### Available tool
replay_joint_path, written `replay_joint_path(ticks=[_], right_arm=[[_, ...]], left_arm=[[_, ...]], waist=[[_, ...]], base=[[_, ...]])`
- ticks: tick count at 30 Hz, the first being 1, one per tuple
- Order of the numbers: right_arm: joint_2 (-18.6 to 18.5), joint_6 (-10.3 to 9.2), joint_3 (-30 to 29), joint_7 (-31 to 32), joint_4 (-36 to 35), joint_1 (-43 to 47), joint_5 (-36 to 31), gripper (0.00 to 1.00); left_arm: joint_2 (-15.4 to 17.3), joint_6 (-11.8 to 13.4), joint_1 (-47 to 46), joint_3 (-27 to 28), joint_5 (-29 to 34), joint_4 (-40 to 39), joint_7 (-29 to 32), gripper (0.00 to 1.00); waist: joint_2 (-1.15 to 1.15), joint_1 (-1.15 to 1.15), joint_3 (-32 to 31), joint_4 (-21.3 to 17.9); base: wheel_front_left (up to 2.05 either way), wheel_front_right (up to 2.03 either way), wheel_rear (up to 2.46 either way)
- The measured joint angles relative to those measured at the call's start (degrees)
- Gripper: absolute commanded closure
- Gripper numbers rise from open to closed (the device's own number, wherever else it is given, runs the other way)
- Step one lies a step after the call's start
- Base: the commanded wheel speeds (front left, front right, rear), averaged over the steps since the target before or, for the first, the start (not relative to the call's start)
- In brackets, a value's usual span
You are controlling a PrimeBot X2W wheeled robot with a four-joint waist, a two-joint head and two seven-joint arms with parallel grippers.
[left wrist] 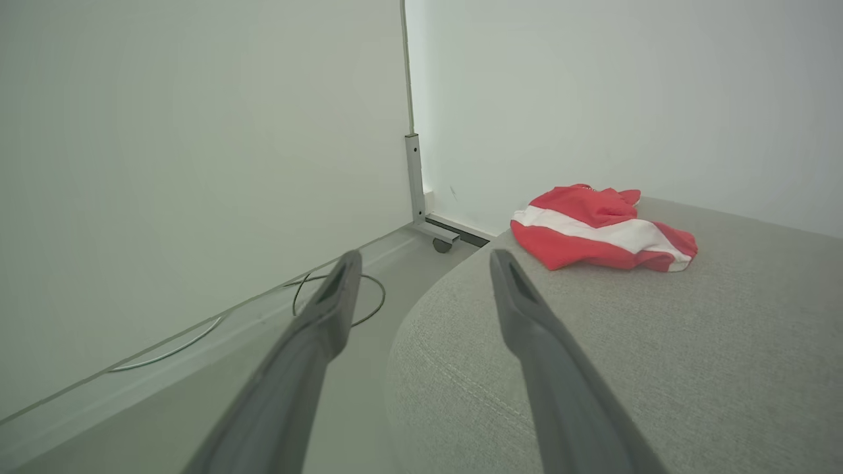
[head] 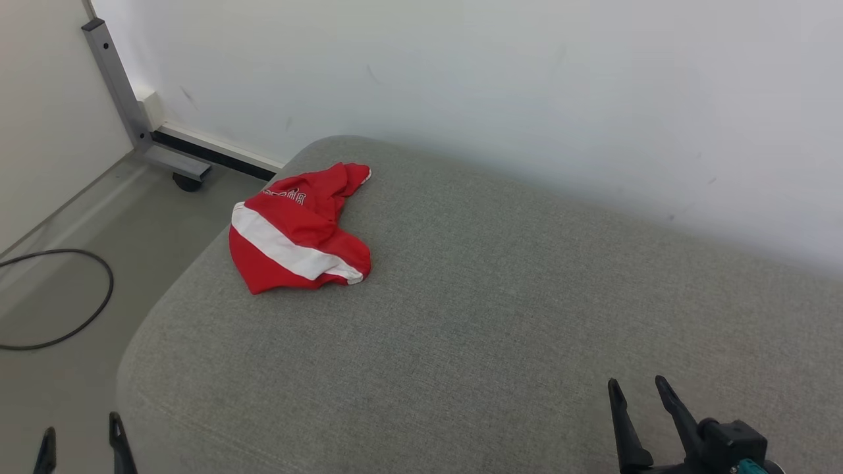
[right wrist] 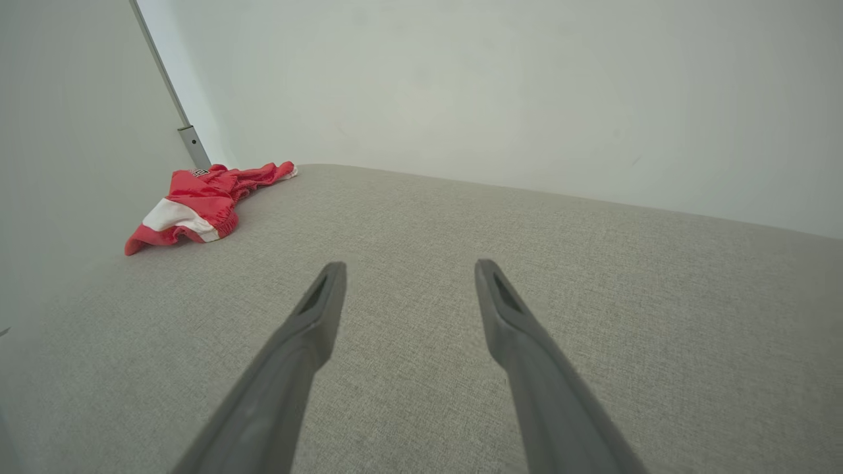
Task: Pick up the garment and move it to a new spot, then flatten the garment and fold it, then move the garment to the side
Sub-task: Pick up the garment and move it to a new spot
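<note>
Though both hang open and empty at the near edge, the left gripper [head: 80, 428] is closer than the right gripper [head: 637, 382] to the red garment [head: 296, 230]. It lies crumpled near the grey cushion's [head: 474, 329] far left corner, its length running away from the robot

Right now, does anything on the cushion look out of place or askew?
Only the red and white garment: it lies crumpled in a heap near the grey cushion's far left corner, close to its edge. Nothing looks spilled or damaged.

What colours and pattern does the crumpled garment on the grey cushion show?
The garment is red with one broad white band across it; the head view shows it best.
</note>
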Motion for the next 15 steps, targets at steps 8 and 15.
replay_joint_path(ticks=[8,15], right_arm=[[0.19,0.0,-1.98,0.15,-2.47,3.08,-0.85,0.0],[-1.71,-0.01,-1.53,2.63,-8.14,0.51,-1.56,0.0]], left_arm=[[0.99,-2.31,-8.11,-0.08,-2.68,4.3,0.52,0.0],[3.54,-3.76,-18.42,2.08,-5.36,7.51,0.27,0.0]], waist=[[0.0,0.0,-0.76,-1.07],[0.0,0.0,-0.05,-4.54]], base=[[0.0,0.0,0.0],[0.0,0.0,0.0]])
